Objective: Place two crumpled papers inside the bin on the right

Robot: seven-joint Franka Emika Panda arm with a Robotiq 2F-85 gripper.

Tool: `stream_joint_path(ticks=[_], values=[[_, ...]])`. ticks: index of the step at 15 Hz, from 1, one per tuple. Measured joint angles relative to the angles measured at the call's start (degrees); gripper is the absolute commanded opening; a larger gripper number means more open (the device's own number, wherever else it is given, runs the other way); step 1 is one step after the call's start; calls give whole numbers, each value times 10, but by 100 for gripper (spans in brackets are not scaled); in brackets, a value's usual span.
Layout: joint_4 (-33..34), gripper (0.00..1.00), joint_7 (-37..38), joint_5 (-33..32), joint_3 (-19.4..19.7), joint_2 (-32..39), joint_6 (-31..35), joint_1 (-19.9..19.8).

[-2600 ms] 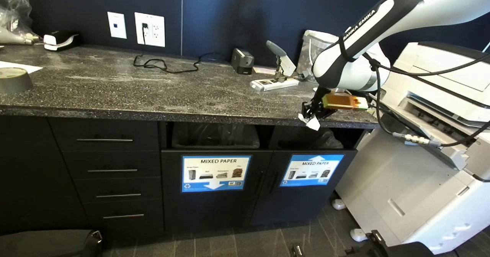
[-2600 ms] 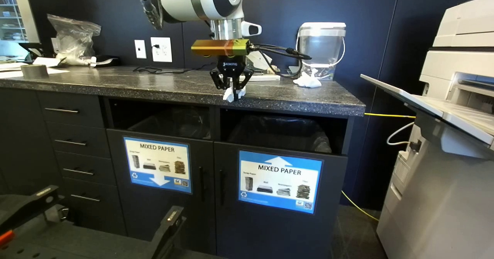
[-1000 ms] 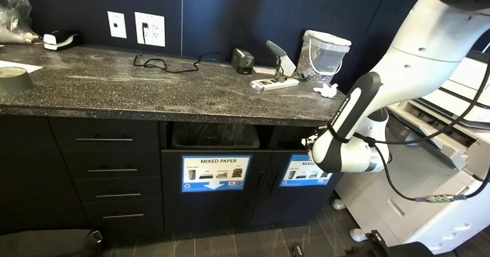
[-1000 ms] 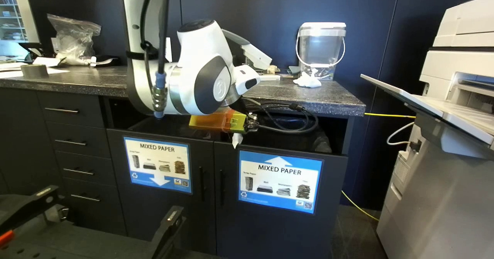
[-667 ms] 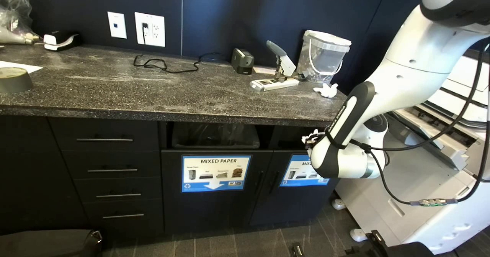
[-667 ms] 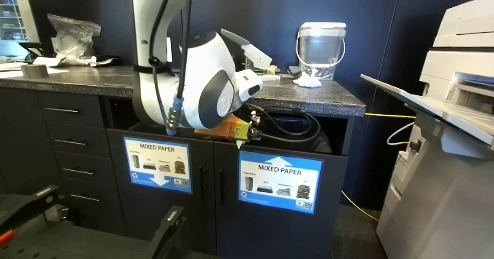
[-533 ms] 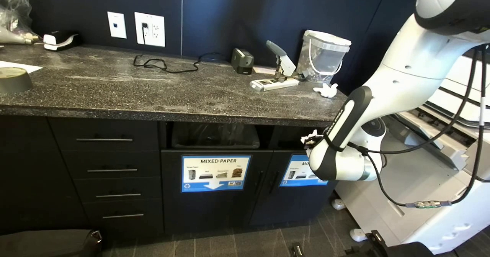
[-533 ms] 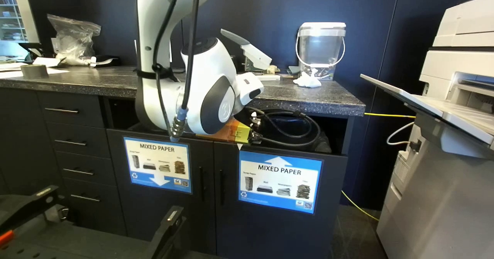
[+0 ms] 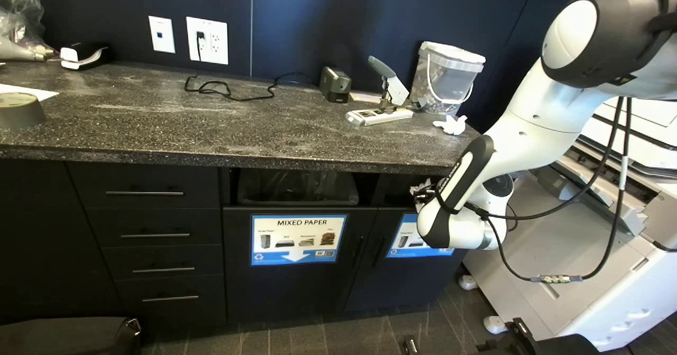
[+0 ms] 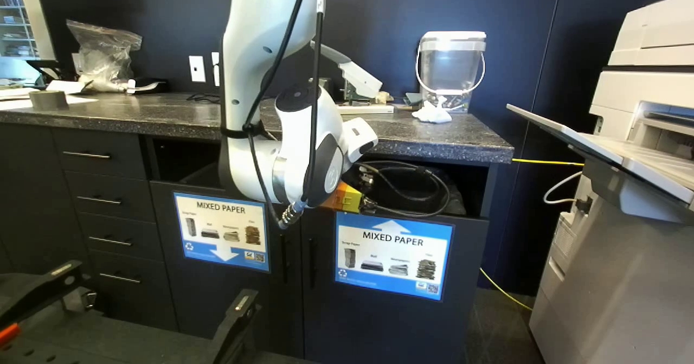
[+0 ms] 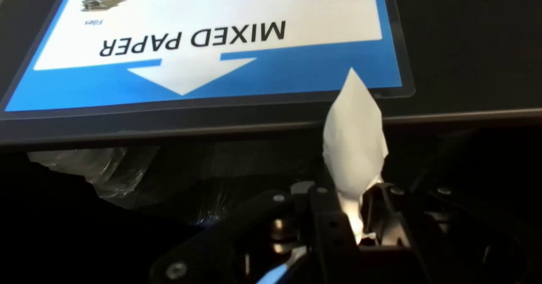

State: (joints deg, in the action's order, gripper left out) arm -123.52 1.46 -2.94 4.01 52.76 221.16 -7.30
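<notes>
gripper: fingers pinch a crumpled paper between them; most of the visible wad stands out past the tips.
paper's place: at the mouth of the bin on the right; depth unclear, since the arm blocks much of it in an exterior view.
key relation: in the wrist view the fingers lie over the dark slot, while the paper's long axis runs away from them across the edge of the front panel, its tip overlapping the label; whether it touches the edge cannot be told.
nearer arm: the only one, its end at the bin.
next move, judged: probably a tuck inward past the edge, then letting go; a tip hanging over could drop outside.
second wad: on the counter near the clear bucket in both exterior views, its turn yet to come.
paper texture: thin, matte, creased, leaf-shaped at the free end.
bin materials: flat dark panel, bright blue label with a white arrow, crinkled see-through liner.
counter finish: dark, speckled, stone-like.
</notes>
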Motion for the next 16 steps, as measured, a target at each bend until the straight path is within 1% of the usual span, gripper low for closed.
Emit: stream_joint_path(ticks=[7, 13, 14, 15, 16], values=[[71, 3, 1, -8, -7, 42, 0, -11], [111, 2, 2, -8, -13, 74, 10, -15], [115, 33, 2, -8, -14, 76, 10, -15], [118, 33, 2, -8, -14, 78, 10, -16], [121, 39, 4, -12, -15, 80, 10, -17]])
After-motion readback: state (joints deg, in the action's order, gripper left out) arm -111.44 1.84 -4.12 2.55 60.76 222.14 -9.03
